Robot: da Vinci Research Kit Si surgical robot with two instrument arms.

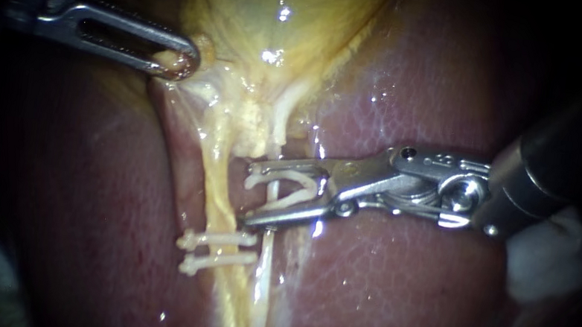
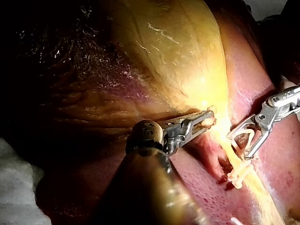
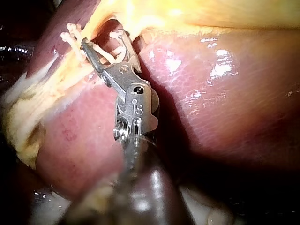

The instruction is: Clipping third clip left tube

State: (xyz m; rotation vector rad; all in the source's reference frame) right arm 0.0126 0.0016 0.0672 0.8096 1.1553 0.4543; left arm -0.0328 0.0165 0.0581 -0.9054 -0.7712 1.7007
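Jaws of right instrument point(image 1: 250, 191): wide apart, both bearing on an open clip point(image 1: 289, 176) cradled between them. The clip is white, with its two arms spread toward the tubes and not yet squeezed. The shaft lies low across the liver point(image 1: 394, 290), so the mouth meets the tubes crosswise.

Right tube point(image 1: 263, 272): thin and pale. In the endoscope view it crosses the gap between the clip's arms.

Left tube point(image 1: 216, 176): a yellow strand in the liver's cleft, running down from the gallbladder's lower edge. It lies just beside the jaw tips, on the side away from the shaft. Whether it already sits inside the clip's mouth cannot be told. Judged: the tips must reach past it before closing.

Two clips point(image 1: 221, 239): shut across the left tube, side by side, near the open clip but apart from it and farther from the gallbladder point(image 1: 282, 4). Judged: the third clip is meant to go nearer the gallbladder, leaving a bare stretch of tube between.

Left instrument point(image 1: 182, 63): slotted jaws closed on a pinch of tissue at the gallbladder's lower edge. Judged: the hold draws the gallbladder up and aside, which keeps both tubes taut and separated so a clip can slip around one alone.

Writing: small stamped marks on the right instrument's wrist housing, not transcribed. No brand or label elsewhere.
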